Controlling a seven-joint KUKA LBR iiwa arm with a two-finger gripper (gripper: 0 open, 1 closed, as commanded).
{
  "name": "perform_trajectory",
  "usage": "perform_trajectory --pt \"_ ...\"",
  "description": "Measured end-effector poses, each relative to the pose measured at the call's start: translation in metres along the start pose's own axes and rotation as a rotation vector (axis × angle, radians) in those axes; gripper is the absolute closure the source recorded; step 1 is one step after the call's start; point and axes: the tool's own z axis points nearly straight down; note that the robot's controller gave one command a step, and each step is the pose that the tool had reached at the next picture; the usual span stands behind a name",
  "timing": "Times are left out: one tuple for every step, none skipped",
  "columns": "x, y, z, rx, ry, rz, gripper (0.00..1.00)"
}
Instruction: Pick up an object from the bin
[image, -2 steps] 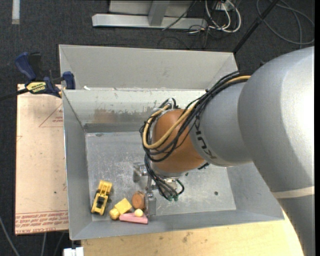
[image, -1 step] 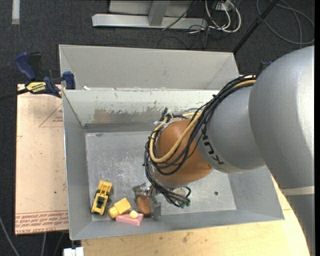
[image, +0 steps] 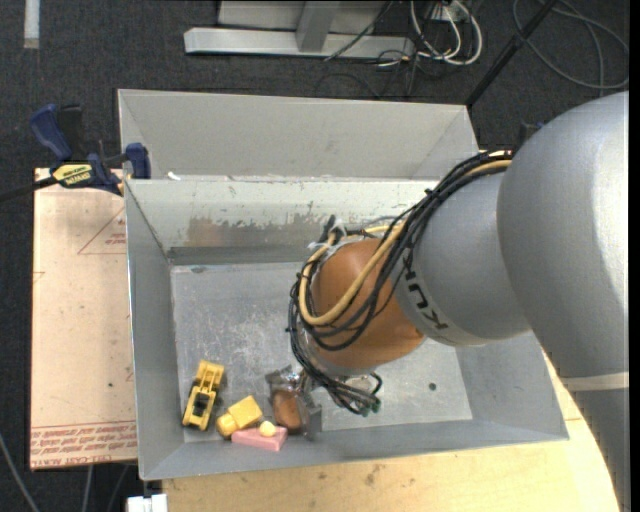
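Observation:
My gripper (image: 291, 402) is low at the bin's front, just under the orange wrist cover. A small brown oval thing (image: 287, 409) sits between its metal fingers (image: 309, 420), which are shut on it. Immediately to its left lie a pink flat block (image: 259, 438) with a small pale yellow piece (image: 268, 428) on top, and a yellow block (image: 240, 414). Further left, a yellow toy digger (image: 203, 394) lies on the bin floor.
The loose things cluster in the bin's front left corner, close to the front wall. The arm and its cables cover the middle and right of the bin. Bare floor shows at the back left.

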Motion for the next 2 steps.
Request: perform_trajectory --pt "-0.0106 -0.0111 -0.0559 -0.001 0.008 0.009 1.00" --pt "-0.0106 -0.0111 -0.0559 -0.001 0.008 0.009 1.00"
